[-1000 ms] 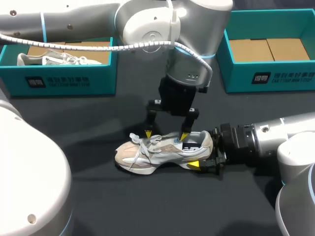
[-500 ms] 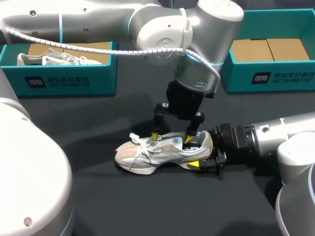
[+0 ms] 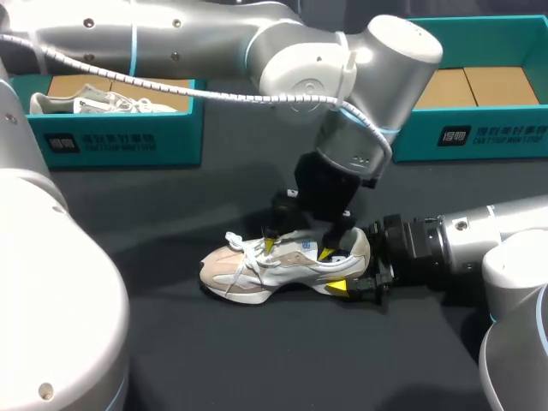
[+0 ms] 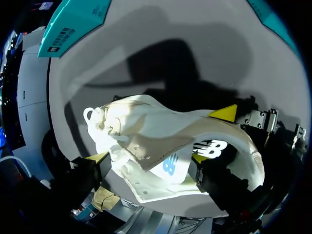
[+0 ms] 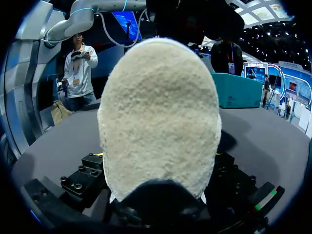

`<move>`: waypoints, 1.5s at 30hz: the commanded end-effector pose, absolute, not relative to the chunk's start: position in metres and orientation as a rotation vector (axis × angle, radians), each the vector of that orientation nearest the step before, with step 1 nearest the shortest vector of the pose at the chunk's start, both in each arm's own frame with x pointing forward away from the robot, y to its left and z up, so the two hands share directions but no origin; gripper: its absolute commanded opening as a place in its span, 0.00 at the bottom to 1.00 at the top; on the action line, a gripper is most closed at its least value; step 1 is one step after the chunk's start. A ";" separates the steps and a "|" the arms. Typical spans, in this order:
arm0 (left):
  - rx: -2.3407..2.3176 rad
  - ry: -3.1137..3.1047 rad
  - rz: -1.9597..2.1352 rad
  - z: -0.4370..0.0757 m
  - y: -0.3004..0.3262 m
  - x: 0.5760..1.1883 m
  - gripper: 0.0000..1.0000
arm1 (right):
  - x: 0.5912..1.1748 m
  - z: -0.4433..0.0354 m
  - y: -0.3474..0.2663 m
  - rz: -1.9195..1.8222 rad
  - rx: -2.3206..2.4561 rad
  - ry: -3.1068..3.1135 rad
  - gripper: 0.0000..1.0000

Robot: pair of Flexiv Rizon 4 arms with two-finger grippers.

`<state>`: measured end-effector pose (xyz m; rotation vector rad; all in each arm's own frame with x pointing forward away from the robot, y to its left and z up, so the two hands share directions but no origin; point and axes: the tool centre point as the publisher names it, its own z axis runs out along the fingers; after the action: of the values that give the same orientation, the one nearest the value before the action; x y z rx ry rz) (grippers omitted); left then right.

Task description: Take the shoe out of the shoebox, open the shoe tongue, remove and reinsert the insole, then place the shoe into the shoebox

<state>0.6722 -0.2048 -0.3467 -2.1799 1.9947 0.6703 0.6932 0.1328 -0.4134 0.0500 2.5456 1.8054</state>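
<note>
Two tools on one sneaker

One cream-and-white lace-up sneaker point(image 3: 278, 267) lies on its sole on the dark desk point(image 3: 171, 360), toe toward the left arm's side. The right tool point(image 3: 353, 270) is clamped on its heel. The head view shows one yellow tip pressed to the near flank, and only the left wrist view shows the other tip point(image 4: 224, 113) on the far flank. The right wrist view shows only a sliver of one, because the fuzzy cream heel point(image 5: 158, 117) fills the space ahead of the tool.

The left tool point(image 3: 298, 248) hangs over the sneaker's top, fingers spread and gripping nothing. From above, one tip sits at the laces and the other at the sneaker's mouth. Its own wrist view adds that the tongue point(image 4: 163, 158) lies between those fingers; whether it touches them I cannot tell.

Behind the sneaker, well apart from it, stand two teal cardboard shoeboxes. One point(image 3: 111, 141) on the toe side holds a second white shoe point(image 3: 86, 104); the other point(image 3: 479, 137) on the heel side shows its brown floor.
</note>
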 end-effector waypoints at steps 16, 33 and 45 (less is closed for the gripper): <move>-2.147 1.829 0.816 -0.348 -0.204 0.668 0.84 | 0.693 -0.413 0.133 1.802 0.051 2.548 0.00; -2.060 1.917 0.874 -0.335 -0.210 0.670 0.61 | 0.693 -0.413 0.133 1.802 0.051 2.548 0.00; -1.973 1.938 0.909 -0.337 -0.220 0.676 0.44 | 0.693 -0.413 0.133 1.802 0.051 2.548 0.00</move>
<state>0.6738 -0.2141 -0.3350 -1.9927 1.9455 0.8883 0.6933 0.1328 -0.4134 0.0500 2.5457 1.8054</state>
